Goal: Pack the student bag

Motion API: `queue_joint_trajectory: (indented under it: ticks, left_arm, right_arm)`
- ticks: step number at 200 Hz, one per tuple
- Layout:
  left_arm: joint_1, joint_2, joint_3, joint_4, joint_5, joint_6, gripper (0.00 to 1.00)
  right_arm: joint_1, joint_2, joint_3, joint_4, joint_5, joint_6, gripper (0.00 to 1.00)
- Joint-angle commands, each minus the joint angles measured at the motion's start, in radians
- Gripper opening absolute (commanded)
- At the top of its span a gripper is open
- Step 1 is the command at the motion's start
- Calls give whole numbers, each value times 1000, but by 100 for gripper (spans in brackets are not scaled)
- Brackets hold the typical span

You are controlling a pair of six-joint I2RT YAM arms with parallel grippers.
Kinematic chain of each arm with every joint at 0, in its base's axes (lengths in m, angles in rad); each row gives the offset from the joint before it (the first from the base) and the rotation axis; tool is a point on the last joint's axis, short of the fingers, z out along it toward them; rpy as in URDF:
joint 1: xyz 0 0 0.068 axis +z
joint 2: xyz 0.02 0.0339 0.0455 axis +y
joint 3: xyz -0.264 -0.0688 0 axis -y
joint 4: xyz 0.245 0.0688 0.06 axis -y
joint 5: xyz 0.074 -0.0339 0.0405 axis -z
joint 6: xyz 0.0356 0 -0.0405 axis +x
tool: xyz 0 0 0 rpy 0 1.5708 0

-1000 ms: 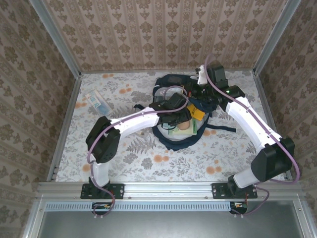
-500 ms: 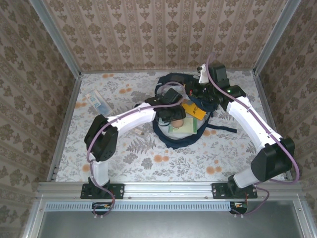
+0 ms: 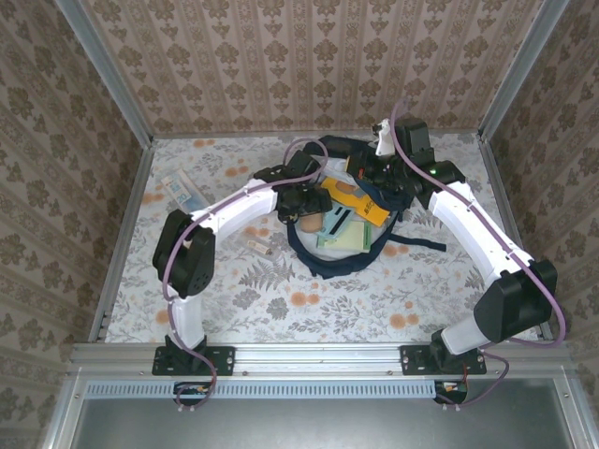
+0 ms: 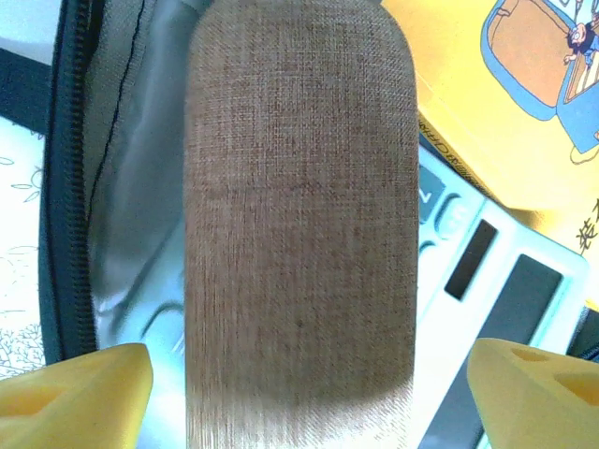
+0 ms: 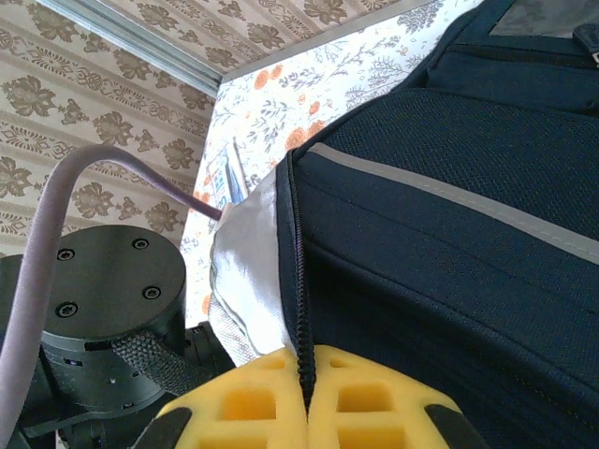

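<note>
I see the student bag (image 3: 342, 264) lying flat, long axis running away from me, mouth up. My right gripper (image 5: 307, 412) pinches its zipper edge. My left gripper (image 4: 304, 383) gapes, straddling a brown case (image 4: 299, 187) over a calculator (image 4: 487, 281) and a yellow book (image 4: 505, 112).

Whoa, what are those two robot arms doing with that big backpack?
They are packing the student bag. The right gripper is pinched shut on the bag's zipper edge. The left gripper is over the opening with its jaws wide, one on either side of a brown fabric case. The case lies inside the bag next to a yellow book and a pale blue calculator.
</note>
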Motion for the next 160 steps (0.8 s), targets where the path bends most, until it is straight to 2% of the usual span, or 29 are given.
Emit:
queue_joint_trajectory:
  ticks: [1, 37, 63, 92, 112, 121, 129, 141, 160]
  left_arm:
    - [-16, -28, 31, -22, -41, 45, 89]
    - [-79, -129, -91, -6, -155, 65, 86]
    - [-144, -191, -208, 57, -233, 77, 79]
    - [-197, -262, -310, 109, -291, 45, 64]
    - [-225, -296, -379, 162, -298, 15, 43]
    - [-231, -292, -395, 180, -281, 5, 28]
    - [-232, -278, -399, 184, -266, -8, 19]
    - [-233, -249, -392, 191, -256, -15, 12]
    - [-226, -208, -362, 204, -267, -6, 11]
  right_arm:
    - [-10, -9, 2, 49, -22, 20, 0]
    - [-10, -3, -1, 58, -21, 24, 0]
    - [-10, 2, -4, 68, -27, 29, 0]
    - [-9, -1, -8, 62, -22, 26, 0]
    - [-10, 0, -9, 63, -22, 28, 0]
    - [-10, 1, -11, 66, -24, 31, 0]
    - [-10, 3, -9, 68, -25, 33, 0]
    - [-10, 3, -10, 72, -28, 36, 0]
    - [-10, 5, -7, 69, -29, 36, 0]
